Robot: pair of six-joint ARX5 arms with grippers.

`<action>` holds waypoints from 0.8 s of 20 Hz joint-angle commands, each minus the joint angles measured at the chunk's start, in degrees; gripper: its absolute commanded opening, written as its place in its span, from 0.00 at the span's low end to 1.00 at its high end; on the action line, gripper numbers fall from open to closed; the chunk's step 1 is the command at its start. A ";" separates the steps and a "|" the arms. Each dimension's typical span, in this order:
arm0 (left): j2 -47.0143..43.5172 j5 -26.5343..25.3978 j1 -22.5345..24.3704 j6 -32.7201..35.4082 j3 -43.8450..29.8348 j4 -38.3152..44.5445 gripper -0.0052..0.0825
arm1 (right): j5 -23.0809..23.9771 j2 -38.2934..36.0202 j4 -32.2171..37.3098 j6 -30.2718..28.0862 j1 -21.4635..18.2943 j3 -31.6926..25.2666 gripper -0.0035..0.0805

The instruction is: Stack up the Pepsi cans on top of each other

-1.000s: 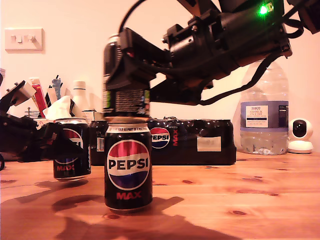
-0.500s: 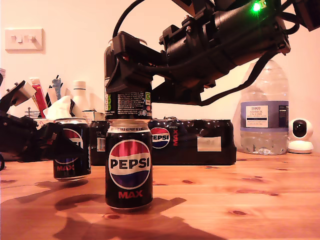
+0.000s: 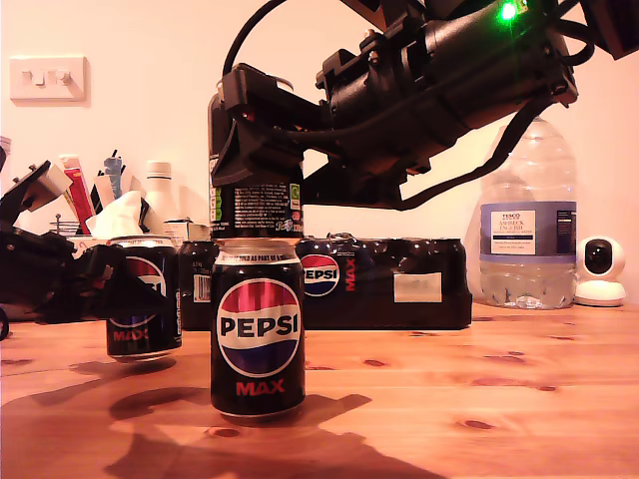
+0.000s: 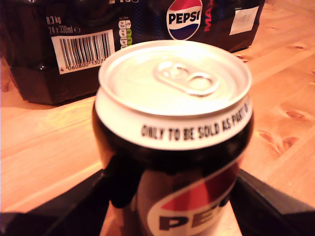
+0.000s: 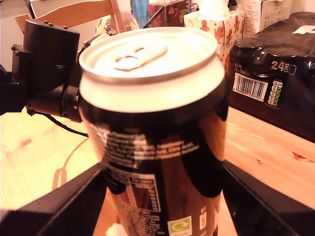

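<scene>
Plainly, the table (image 3: 479,379) carries everything here: the shrink-wrapped multipack (image 3: 399,284) along the back, a big water bottle (image 3: 527,239) at the exterior view's right, and the Pepsi cans in front.

My second gripper (image 3: 250,150) comes in from the exterior view's upper right and is clenched on the raised can (image 3: 255,205). Its wrist view shows the can's small print between the two dark fingers. That can is upright, and its base is level with the silver rim of the front can (image 3: 257,329), which stands free on the table with its logo towards the exterior camera. Both long axes are vertical. Seen from the front they line up almost exactly, the raised can directly above the front one. I cannot tell whether the two rims touch or whether the raised can sits a little farther back, since neither wrist view shows the front can.

My first gripper (image 3: 120,284) is at the exterior view's left and grips the third can (image 3: 140,299) low beside the front can. This can tilts slightly, and I cannot tell whether it rests on the table.

My second gripper is the nearer arm for the stack. I judge the next move a straight descent, if the depth is right.
</scene>
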 commanded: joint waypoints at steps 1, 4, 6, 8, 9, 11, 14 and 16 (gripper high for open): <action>-1.99 0.48 -0.11 0.24 0.61 1.70 0.53 | 0.44 -0.35 0.39 -0.35 0.11 1.03 0.73; -1.99 0.48 -0.11 0.26 0.61 1.70 0.53 | 0.44 -0.37 0.37 -0.35 0.11 1.03 0.73; -1.99 0.48 -0.11 0.28 0.61 1.70 0.53 | 0.44 -0.37 0.44 -0.35 0.11 1.05 0.73; -1.99 0.48 -0.11 0.31 0.61 1.70 0.53 | 0.39 -0.37 0.42 -0.31 0.11 1.18 0.73; -1.99 0.48 -0.11 0.31 0.61 1.70 0.53 | 0.42 -0.37 0.39 -0.31 0.11 1.22 0.73; -1.99 0.48 -0.11 0.31 0.61 1.70 0.53 | 0.39 -0.37 0.22 -0.28 0.22 1.22 0.77; -1.99 0.48 -0.11 0.50 0.61 1.73 0.53 | 0.52 -0.37 -0.11 0.55 0.22 1.22 0.95; -1.99 0.48 -0.11 0.85 0.61 1.70 0.53 | 0.52 -0.37 -0.96 0.50 0.24 1.22 0.97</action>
